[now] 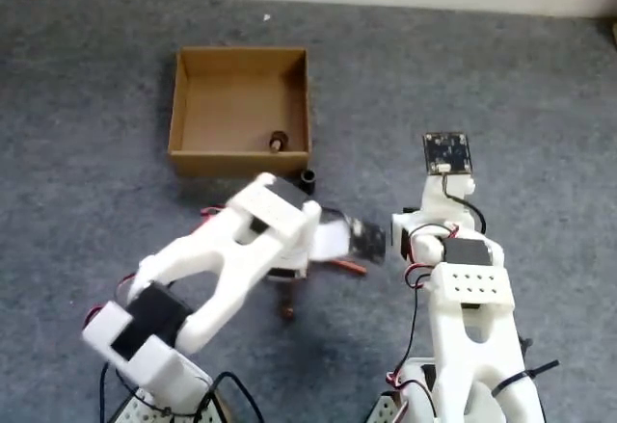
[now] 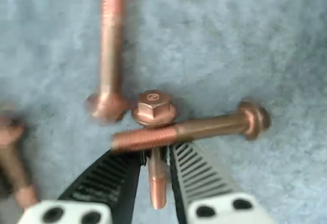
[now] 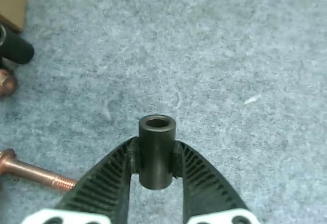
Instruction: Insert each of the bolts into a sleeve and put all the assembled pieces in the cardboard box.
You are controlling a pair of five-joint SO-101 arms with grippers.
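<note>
My left gripper is shut on the shank of a copper bolt, whose hex head points away from the wrist. Over its shank lies a crosswise bolt, and on the carpet lie a lengthwise bolt and another bolt at the edge. My right gripper is shut on an upright black sleeve, its bore open at the top. The cardboard box stands at the back left with one assembled piece inside. The left arm stretches in front of the box.
A loose black sleeve stands just outside the box's near right corner. It also appears as the spare sleeve beside a bolt head. A bolt lies near the right gripper. Grey carpet covers the table.
</note>
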